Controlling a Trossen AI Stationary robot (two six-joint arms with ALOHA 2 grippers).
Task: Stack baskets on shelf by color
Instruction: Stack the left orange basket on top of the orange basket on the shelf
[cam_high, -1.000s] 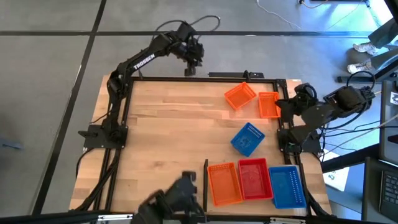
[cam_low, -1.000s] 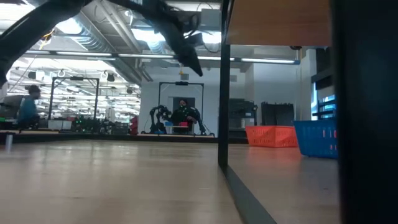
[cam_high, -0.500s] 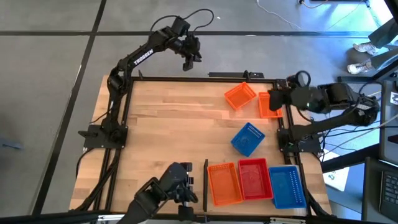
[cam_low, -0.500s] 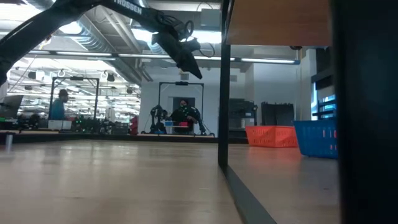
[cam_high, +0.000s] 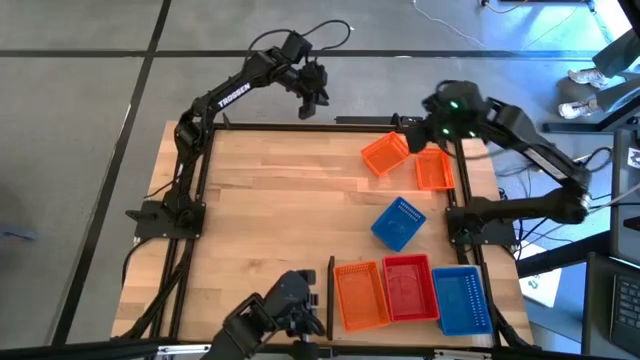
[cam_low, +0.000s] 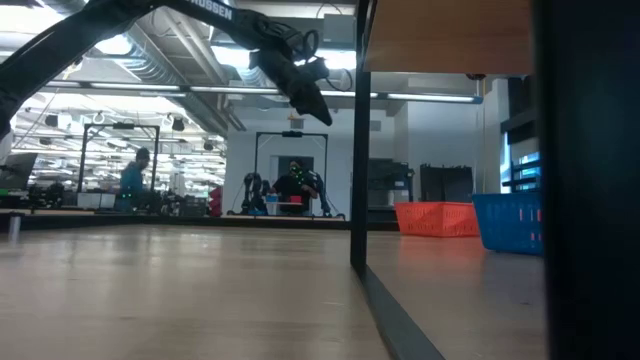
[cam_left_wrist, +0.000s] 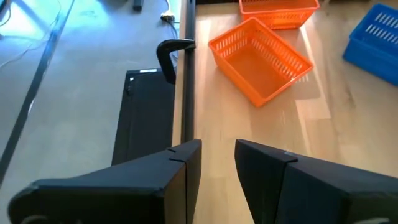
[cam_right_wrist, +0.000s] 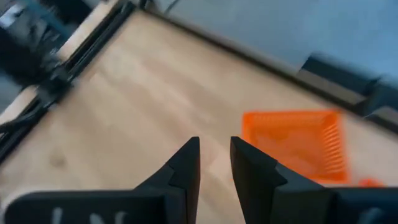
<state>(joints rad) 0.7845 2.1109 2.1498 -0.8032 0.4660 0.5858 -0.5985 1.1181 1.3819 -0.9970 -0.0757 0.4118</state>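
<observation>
Overhead view: the light wood plank table (cam_high: 280, 200) with black metal frame rails and the raised shelf on it carry six perforated plastic baskets. At 5 o'clock an orange basket (cam_high: 360, 296), a red basket (cam_high: 407, 288) and a blue basket (cam_high: 461, 299) sit side by side, just right of the short black divider strip (cam_high: 331, 297). A loose blue basket (cam_high: 398, 222) lies tilted near 3 o'clock. At 1 o'clock lie a tilted orange basket (cam_high: 386, 154) and, just beside it, another orange basket (cam_high: 432, 168).

The left gripper (cam_high: 307, 103) hangs beyond the table's 12 o'clock edge, fingers (cam_left_wrist: 180, 168) slightly apart, holding nothing. The right gripper (cam_high: 418, 132), apparently above the 1 o'clock corner, has its fingers (cam_right_wrist: 186, 163) slightly apart and empty.
</observation>
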